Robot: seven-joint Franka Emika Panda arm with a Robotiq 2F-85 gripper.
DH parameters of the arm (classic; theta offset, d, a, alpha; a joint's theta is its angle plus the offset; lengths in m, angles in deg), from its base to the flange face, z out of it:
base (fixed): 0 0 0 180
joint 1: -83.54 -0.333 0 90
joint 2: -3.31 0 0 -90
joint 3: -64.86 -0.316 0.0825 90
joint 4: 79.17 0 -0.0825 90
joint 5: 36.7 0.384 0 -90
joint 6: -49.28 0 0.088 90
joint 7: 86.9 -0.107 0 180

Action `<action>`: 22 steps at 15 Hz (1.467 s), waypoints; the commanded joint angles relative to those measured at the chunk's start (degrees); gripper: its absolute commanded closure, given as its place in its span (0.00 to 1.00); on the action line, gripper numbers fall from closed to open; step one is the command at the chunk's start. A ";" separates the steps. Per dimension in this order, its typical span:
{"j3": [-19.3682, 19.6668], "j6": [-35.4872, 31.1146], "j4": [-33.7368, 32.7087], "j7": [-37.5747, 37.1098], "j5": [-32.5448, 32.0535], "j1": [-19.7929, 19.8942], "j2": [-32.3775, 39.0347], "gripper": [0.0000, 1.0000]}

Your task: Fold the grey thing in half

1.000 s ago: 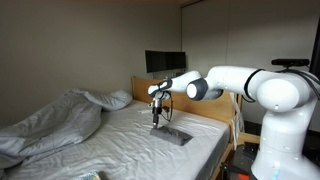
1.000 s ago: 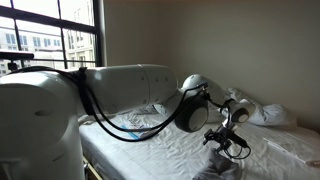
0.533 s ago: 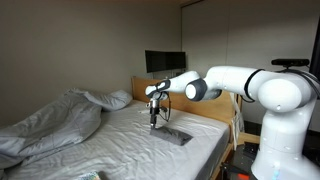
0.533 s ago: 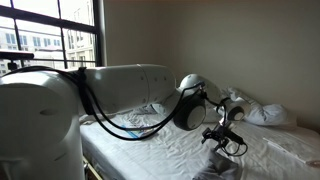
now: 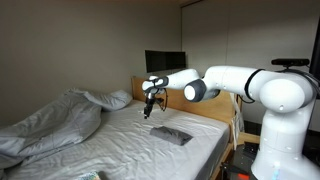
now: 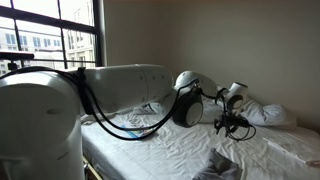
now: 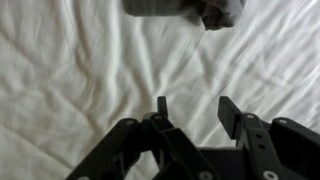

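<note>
The grey thing point(image 5: 172, 134) is a small dark charcoal cloth lying on the white sheet near the bed's edge; in an exterior view the grey thing point(image 6: 221, 165) shows rumpled at the bottom. It reaches the top edge of the wrist view as a bunched dark shape point(image 7: 186, 9). My gripper point(image 5: 148, 112) hangs above the bed, up and to the side of the cloth, clear of it. In the wrist view the gripper point(image 7: 195, 108) has its two fingers apart with only white sheet showing between them. It also appears as the gripper point(image 6: 223, 124) above the sheet.
A large rumpled light grey blanket point(image 5: 50, 120) covers the far side of the bed, with a pillow point(image 5: 116, 98) by the wooden headboard point(image 5: 139, 86). A dark screen point(image 5: 165, 62) stands behind. The robot's white base point(image 5: 280, 135) is beside the bed. A window point(image 6: 40, 40) fills one wall.
The gripper has risen off the grey cloth and moved toward the headboard. The cloth stays on the sheet. The fingers stand somewhat closer together than before.
</note>
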 commanded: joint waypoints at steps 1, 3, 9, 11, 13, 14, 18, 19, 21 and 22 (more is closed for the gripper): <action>4.17 -6.30 -1.84 -8.47 -3.54 -3.15 -0.03 0.74; 4.91 -12.00 -0.72 -13.37 -7.24 -4.87 -0.05 0.85; 14.27 -30.17 4.35 -33.12 -12.15 -11.48 0.60 0.92; 18.88 -34.26 6.09 -41.82 -14.31 -13.71 0.83 0.90; 25.23 -36.64 7.77 -50.28 -15.44 -16.22 0.95 0.89; 28.90 -37.18 8.60 -54.49 -15.82 -17.66 1.00 0.91; 43.06 -34.87 12.72 -70.84 -18.39 -24.35 0.82 0.92; 45.53 -33.40 14.73 -74.18 -19.97 -26.28 0.23 0.91; 50.50 -31.06 18.81 -80.42 -21.89 -30.34 -0.39 0.91; 52.52 -29.49 21.19 -82.86 -22.81 -32.56 -0.75 0.91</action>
